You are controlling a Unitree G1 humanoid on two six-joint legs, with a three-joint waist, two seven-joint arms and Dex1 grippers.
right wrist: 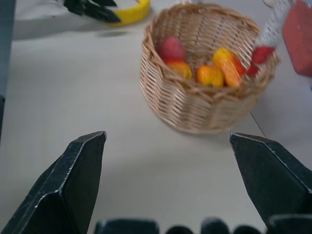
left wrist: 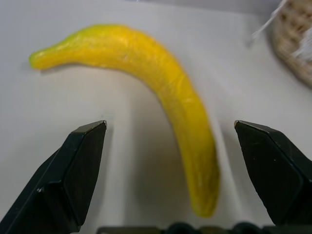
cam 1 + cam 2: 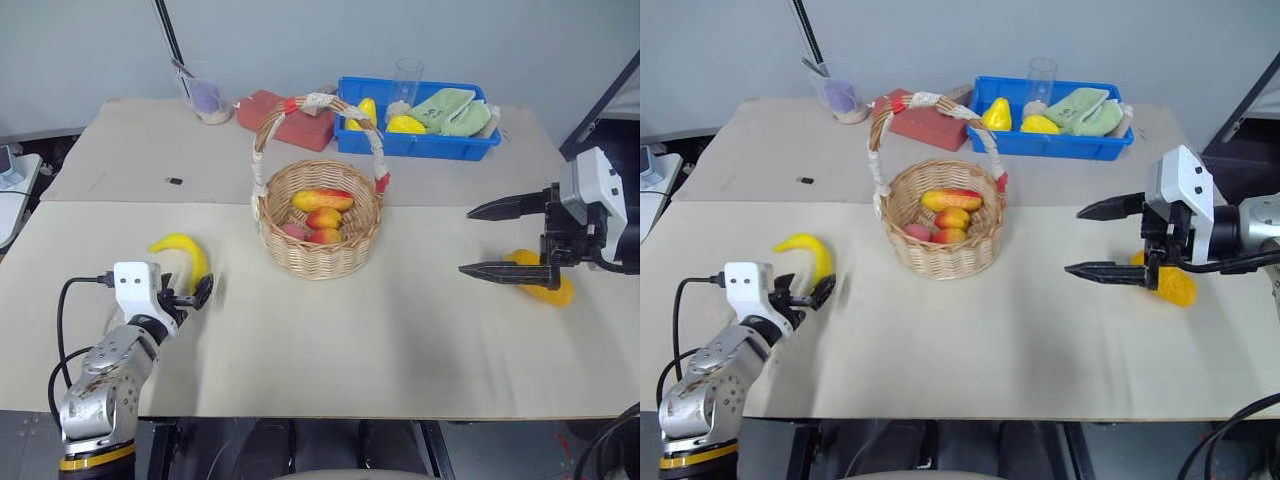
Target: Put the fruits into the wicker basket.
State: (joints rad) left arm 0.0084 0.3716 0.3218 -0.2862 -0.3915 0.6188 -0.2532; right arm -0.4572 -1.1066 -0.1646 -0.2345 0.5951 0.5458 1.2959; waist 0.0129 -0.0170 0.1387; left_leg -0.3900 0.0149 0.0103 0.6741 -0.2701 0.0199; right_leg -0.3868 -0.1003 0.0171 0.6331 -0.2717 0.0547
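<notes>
Open left hand (image 3: 200, 293) faces curved bright-yellow banana (image 3: 184, 251).

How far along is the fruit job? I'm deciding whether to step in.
Neither fruit is in the wicker basket yet. The banana lies on the table, the open left gripper beside it. The mango also lies on the table beyond the open, empty right gripper. Both pickups remain.

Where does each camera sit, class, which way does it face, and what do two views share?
Head eyes: look forward and down over the table, both arms showing.
Left wrist: looks along the open left gripper at the banana.
Right wrist: looks along the open right gripper at the wicker basket.
Shared: both wrist views catch banana and basket.
</notes>
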